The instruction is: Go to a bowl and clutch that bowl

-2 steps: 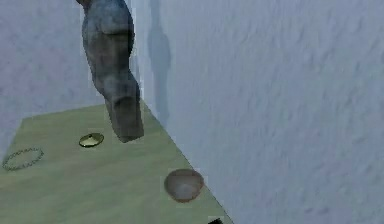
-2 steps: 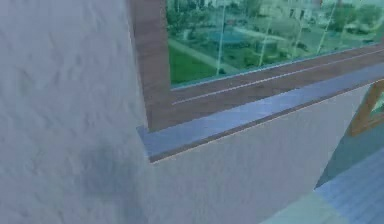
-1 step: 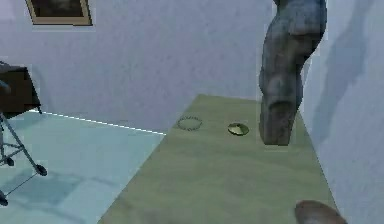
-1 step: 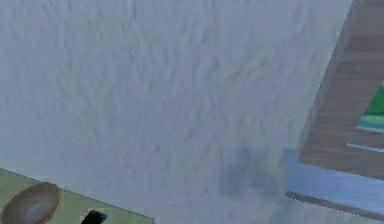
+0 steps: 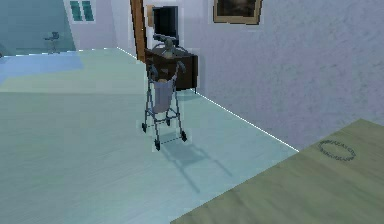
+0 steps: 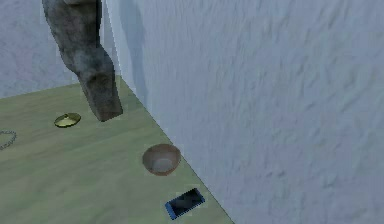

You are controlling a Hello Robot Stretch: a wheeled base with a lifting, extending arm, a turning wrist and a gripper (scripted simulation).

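A small brownish-pink bowl (image 6: 161, 158) stands on the olive wooden tabletop (image 6: 80, 180) in the arm side view, close to the table's far edge by the pale wall. It sits upright and its hollow inside faces up.
On the same tabletop lie a dark phone (image 6: 185, 203), a small gold dish (image 6: 67, 120) and a thin ring (image 6: 5, 138), and a tall grey stone statue (image 6: 88, 55) stands behind them. The forward view has the table corner (image 5: 300, 190), a wheeled walker (image 5: 163, 100), a dark cabinet (image 5: 185, 68) and a doorway (image 5: 165, 25).
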